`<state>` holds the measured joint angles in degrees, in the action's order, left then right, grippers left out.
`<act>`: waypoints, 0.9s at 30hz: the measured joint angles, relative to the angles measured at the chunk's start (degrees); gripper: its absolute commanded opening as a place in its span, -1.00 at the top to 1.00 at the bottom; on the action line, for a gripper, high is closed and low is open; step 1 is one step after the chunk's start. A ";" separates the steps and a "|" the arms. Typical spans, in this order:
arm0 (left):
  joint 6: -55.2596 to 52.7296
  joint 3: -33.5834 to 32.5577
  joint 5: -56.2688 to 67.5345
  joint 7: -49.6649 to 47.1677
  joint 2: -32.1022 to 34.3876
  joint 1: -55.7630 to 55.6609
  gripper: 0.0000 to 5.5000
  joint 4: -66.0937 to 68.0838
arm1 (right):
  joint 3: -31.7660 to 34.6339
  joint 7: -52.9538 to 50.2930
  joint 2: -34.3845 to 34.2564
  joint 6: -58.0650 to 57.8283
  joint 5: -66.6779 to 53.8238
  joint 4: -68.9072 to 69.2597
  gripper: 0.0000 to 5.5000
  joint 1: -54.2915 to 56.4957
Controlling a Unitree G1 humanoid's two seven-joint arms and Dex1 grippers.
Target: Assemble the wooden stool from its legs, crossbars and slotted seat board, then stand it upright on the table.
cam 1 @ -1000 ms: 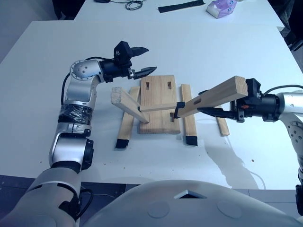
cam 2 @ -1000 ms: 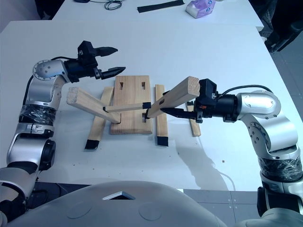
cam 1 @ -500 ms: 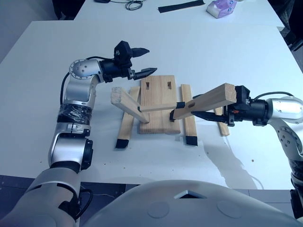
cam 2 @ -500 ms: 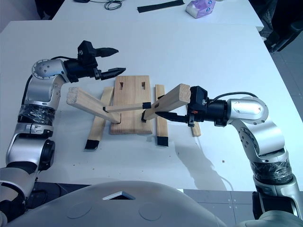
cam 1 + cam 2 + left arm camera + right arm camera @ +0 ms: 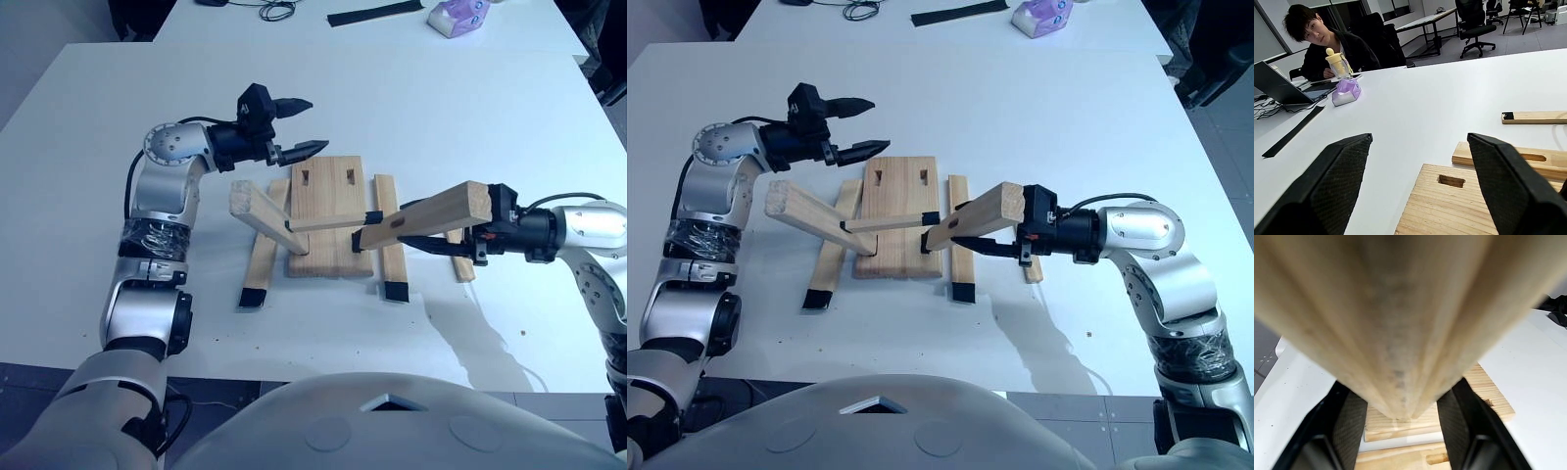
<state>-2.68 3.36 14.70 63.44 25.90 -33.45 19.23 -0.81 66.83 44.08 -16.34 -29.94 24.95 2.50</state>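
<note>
Starting from the near edge of the white table (image 5: 441,98), two loose legs are seen lying flat with their black-capped ends pointing to 6 o'clock. One flat leg (image 5: 260,264) is placed just beside the seat board at its 9 o'clock side, and the other flat leg (image 5: 392,259) at its 3 o'clock side.

Over them a half-built frame is held up, made of two legs joined by a thin crossbar (image 5: 328,223). The frame's right leg (image 5: 436,208) is gripped lengthwise by the right gripper (image 5: 423,233), with the jaws closed on the wood from both sides and the leg tilted up toward 3 o'clock. The frame's left leg (image 5: 263,213) is tilted up toward 9 o'clock, and its lower end looks to be resting on the board.

A short loose crossbar (image 5: 462,266) is left flat on the table under the right gripper.

The slotted seat board (image 5: 328,196) is laid flat in the middle, slots up.

At about 11 o'clock from the board, the left gripper (image 5: 313,123) is held above the table with its jaws spread wide and nothing between them.

Further back, on a second table, a black strip (image 5: 375,14) and a purple pack (image 5: 458,17) can be made out.
</note>
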 measured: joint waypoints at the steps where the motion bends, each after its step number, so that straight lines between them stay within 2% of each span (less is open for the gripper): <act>1: -0.19 0.02 0.01 -0.08 -0.02 0.26 -0.31 -0.16 | -0.18 0.03 0.12 0.20 0.05 -0.02 0.27 -0.02; 15: -1.32 0.01 0.24 -2.66 -1.10 3.63 -0.31 -4.05 | -1.45 2.17 4.29 -1.05 -3.69 1.24 0.27 -1.01; 27: -4.90 0.60 1.62 -6.07 -2.20 8.98 -0.31 -12.71 | -4.03 3.38 5.88 -2.80 -3.91 0.44 0.27 3.27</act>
<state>-7.58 3.97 16.32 57.36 23.69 -24.47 6.52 -4.84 70.22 49.95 -19.13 -33.85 25.39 5.77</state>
